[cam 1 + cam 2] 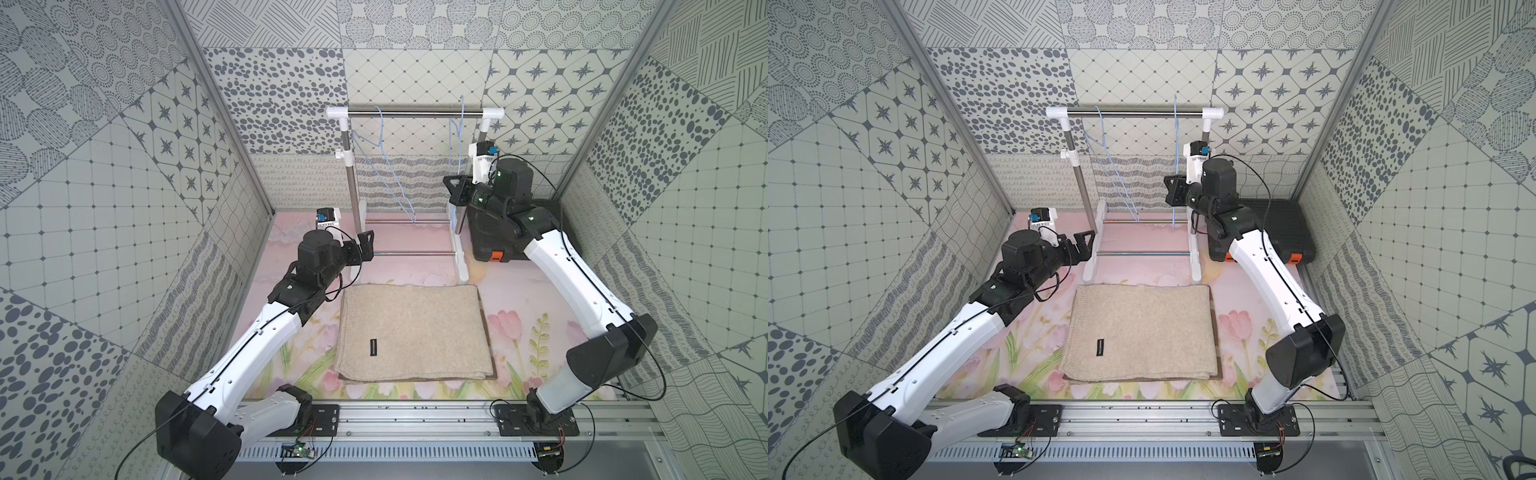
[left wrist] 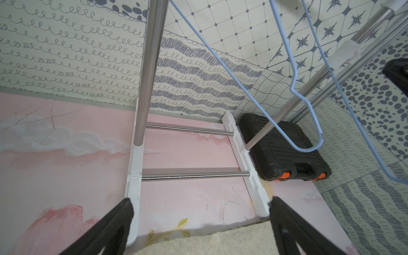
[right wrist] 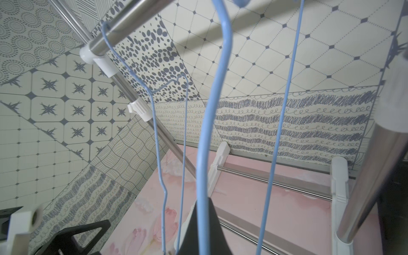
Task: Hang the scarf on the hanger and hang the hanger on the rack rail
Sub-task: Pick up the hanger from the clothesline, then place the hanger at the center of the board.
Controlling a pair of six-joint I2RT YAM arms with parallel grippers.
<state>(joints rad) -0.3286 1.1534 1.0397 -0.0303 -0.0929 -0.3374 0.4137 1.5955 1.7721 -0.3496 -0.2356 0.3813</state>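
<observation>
In both top views the folded beige scarf (image 1: 413, 332) lies flat on the table (image 1: 536, 299), in front of a clothes rack (image 1: 415, 112). A blue wire hanger (image 1: 460, 137) hangs near the rack's right post, and a second hanger (image 1: 384, 166) hangs nearer the left post. The right fingers (image 1: 455, 187) are raised at the first hanger, and the left fingers (image 1: 366, 243) hover well above the rack's left foot. A black case (image 1: 490, 245) lies behind the right arm. In the left wrist view the left fingers (image 2: 114, 223) are spread wide with nothing between them, above the scarf's (image 2: 209, 242) far edge. In the right wrist view the right fingers (image 3: 217, 234) are pressed together, pinching the hanger's (image 3: 212, 123) wire.
</observation>
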